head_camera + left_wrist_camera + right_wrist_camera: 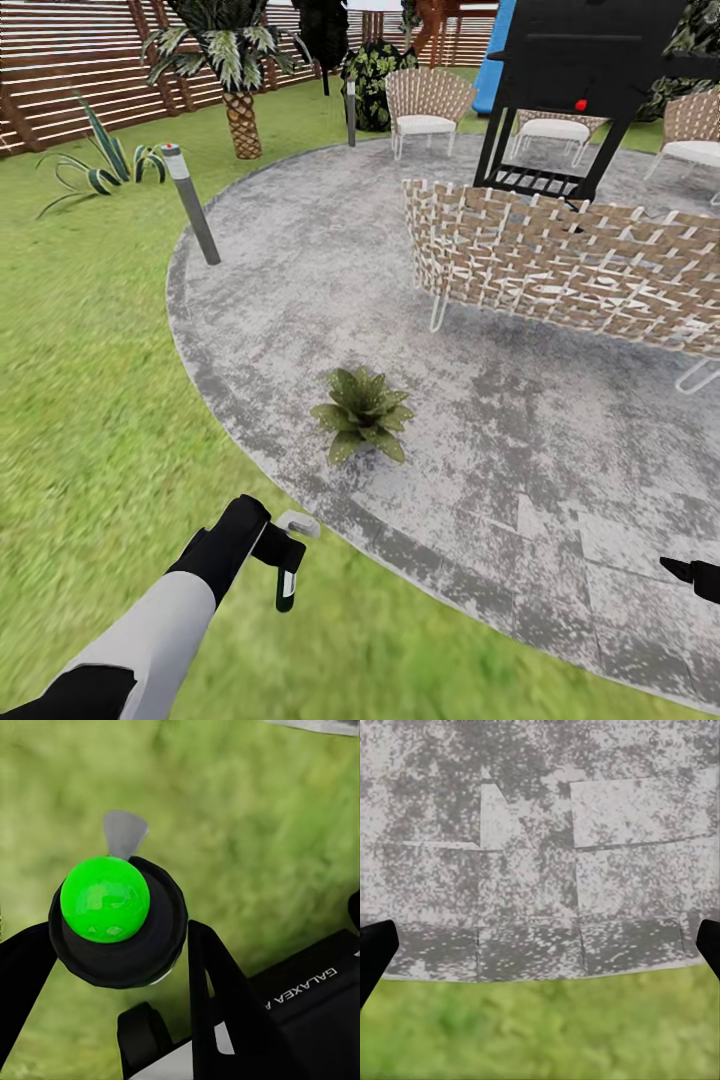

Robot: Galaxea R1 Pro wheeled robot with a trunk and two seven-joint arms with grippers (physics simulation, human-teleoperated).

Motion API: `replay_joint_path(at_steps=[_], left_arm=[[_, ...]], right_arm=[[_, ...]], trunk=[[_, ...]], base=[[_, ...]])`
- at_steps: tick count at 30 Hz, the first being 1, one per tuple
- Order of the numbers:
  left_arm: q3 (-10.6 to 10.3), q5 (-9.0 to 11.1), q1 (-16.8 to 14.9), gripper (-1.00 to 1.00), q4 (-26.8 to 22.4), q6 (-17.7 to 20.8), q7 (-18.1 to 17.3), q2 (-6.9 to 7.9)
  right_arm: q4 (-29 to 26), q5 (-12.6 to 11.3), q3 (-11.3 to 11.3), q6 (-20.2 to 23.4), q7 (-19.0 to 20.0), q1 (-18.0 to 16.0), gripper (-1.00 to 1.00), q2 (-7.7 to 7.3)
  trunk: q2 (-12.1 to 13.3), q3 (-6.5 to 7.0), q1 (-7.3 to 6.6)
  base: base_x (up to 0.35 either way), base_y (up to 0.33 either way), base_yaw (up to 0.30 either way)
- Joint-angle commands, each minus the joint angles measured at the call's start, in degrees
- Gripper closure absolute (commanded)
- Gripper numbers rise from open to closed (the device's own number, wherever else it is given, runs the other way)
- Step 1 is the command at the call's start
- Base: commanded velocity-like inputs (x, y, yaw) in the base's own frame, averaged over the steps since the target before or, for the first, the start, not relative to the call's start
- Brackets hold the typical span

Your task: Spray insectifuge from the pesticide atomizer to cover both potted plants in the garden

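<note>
Head view: left gripper [283, 548] is clamped on the black pesticide atomizer with bright green knob and grey nozzle, held over the green lawn [90, 400] just short of the round mottled grey patio [300, 270]. Bottle's long axis hangs roughly vertical, body downward, green knob uppermost and nozzle pointing toward the patio. Low green rosette potted plant [362, 413] sits near the patio edge, ahead and to the right of this hand; left arm is judged nearer. Right gripper [690, 575], at frame edge: jaws appear spread, nothing between them
</note>
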Motion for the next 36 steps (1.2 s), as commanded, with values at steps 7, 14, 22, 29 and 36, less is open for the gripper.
replay_joint_path(at_steps=[7, 14, 22, 29, 36], left_arm=[[0.0, -0.6, 0.0, 1.00, -0.1, 0.1, -0.5, 0.00], [0.0, -0.6, 0.0, 1.00, -0.1, 0.1, -0.5, 0.00], [0.0, -0.6, 0.0, 1.00, -0.1, 0.1, -0.5, 0.00], [0.0, -0.6, 0.0, 1.00, -0.1, 0.1, -0.5, 0.00], [0.0, -0.6, 0.0, 1.00, -0.1, 0.1, -0.5, 0.00]], right_arm=[[-0.1, 0.6, -0.1, 0.1, 0.6, -0.1, -1.00, -0.01], [-0.1, 0.6, -0.1, 0.1, 0.6, -0.1, -1.00, 0.02], [-0.1, 0.6, -0.1, 0.1, 0.6, -0.1, -1.00, 0.01], [0.0, 0.6, -0.1, 0.1, 0.6, -0.1, -1.00, 0.03], [0.0, 0.6, -0.1, 0.1, 0.6, -0.1, -1.00, -0.01]], trunk=[[0.0, 0.59, 0.00], [0.0, 1.22, 0.00], [0.0, 1.94, 0.00], [0.0, 2.57, 0.00], [0.0, 2.73, 0.00]], base=[[0.000, 0.000, 0.000], [0.000, 0.000, 0.000], [0.000, 0.000, 0.000], [0.000, 0.000, 0.000], [0.000, 0.000, 0.000]])
